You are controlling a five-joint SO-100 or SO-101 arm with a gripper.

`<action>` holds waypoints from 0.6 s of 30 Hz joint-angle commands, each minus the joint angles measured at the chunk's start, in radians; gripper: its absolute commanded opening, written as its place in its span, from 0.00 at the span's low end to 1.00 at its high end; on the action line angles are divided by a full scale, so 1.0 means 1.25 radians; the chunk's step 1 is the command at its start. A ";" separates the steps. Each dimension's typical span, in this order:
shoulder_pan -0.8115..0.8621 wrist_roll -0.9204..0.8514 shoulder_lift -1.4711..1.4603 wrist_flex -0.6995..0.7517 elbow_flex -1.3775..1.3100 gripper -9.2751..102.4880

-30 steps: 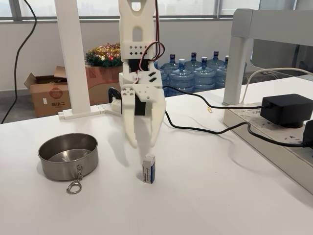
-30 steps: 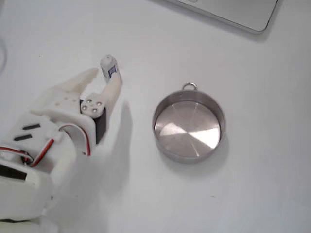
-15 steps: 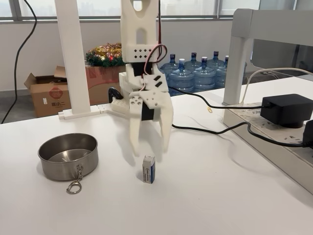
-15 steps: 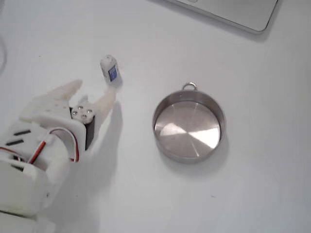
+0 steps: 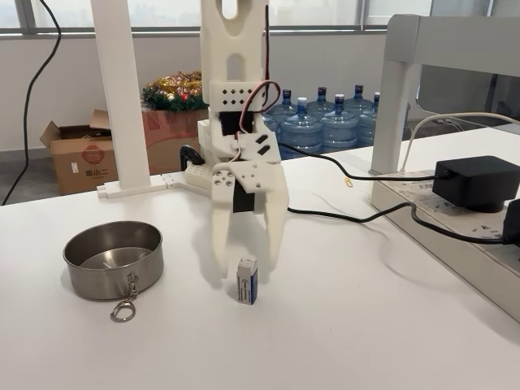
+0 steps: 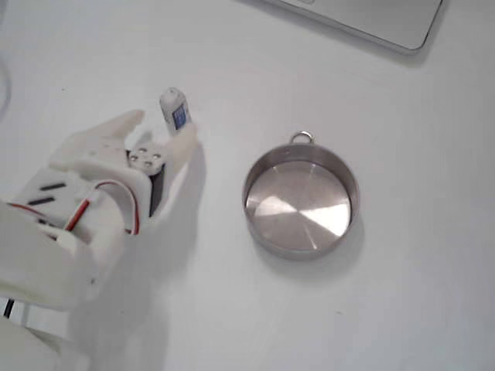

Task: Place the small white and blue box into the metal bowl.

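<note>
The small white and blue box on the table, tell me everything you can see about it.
The small white and blue box is a tiny rectangular carton, cardboard by its look, white with one blue side and small print too fine to read. It stands upright on the white table, right of the metal bowl in the side-on fixed view and apart from it. The open white gripper reaches down just behind it; in the top-down fixed view one finger lies close beside the box; whether they touch is unclear.

My white table [image 5: 366,325] faces bright windows [image 5: 325,11]. Behind it I see water bottles [image 5: 325,120], a cardboard box [image 5: 79,156], and a white post [image 5: 118,97].
</note>
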 commanded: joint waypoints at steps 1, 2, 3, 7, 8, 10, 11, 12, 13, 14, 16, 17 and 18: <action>0.018 0.004 -0.010 -0.011 -0.025 0.28; 0.020 0.004 -0.013 -0.011 -0.028 0.28; 0.021 0.004 -0.015 -0.011 -0.032 0.28; 0.043 0.004 -0.017 -0.011 -0.049 0.28; 0.044 0.004 -0.017 -0.011 -0.052 0.28; 0.049 0.004 -0.017 -0.011 -0.054 0.28; 0.049 0.004 -0.018 -0.011 -0.058 0.28; 0.049 0.004 -0.020 -0.011 -0.063 0.28; 0.049 0.004 -0.028 -0.011 -0.069 0.28; 0.048 0.004 -0.040 -0.011 -0.075 0.28; 0.043 0.006 -0.065 -0.011 -0.093 0.28; 0.040 0.012 -0.080 -0.011 -0.104 0.28; 0.039 0.020 -0.093 -0.011 -0.115 0.28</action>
